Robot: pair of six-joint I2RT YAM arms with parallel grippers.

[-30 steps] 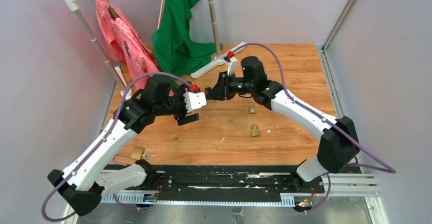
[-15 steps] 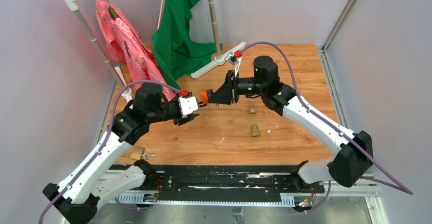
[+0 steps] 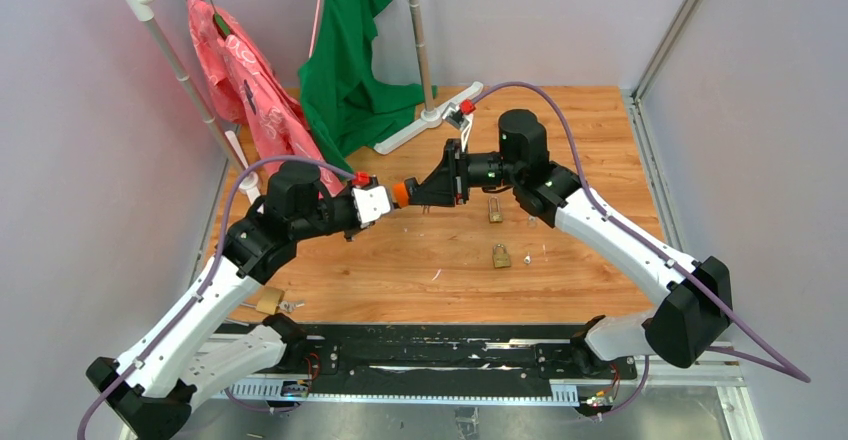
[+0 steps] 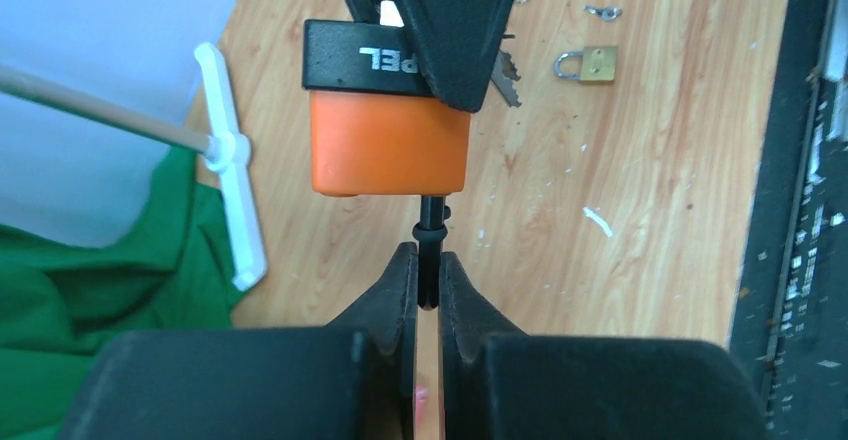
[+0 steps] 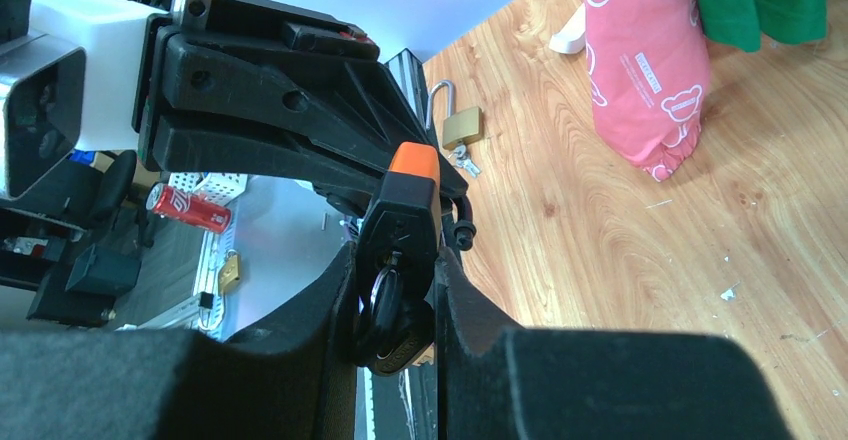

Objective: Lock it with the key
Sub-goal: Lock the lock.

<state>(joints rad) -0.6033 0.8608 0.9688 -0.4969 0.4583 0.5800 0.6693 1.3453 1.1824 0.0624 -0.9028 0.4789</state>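
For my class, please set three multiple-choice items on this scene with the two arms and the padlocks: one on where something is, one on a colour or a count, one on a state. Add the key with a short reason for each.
1. Where is the orange-and-black padlock?
A. lying on the table
B. held above the table in the right gripper
C. hanging on the clothes rail

2. How many small brass padlocks lie on the table to the right of the raised lock in the top view?
A. none
B. two
C. five

3. How do the left gripper's fingers stand?
A. closed on a thin black part under the lock
B. wide open
C. out of view

Key: B, its fingers clamp the lock's black body; B, one lies beyond another; A, the left wrist view shows them pinching it.
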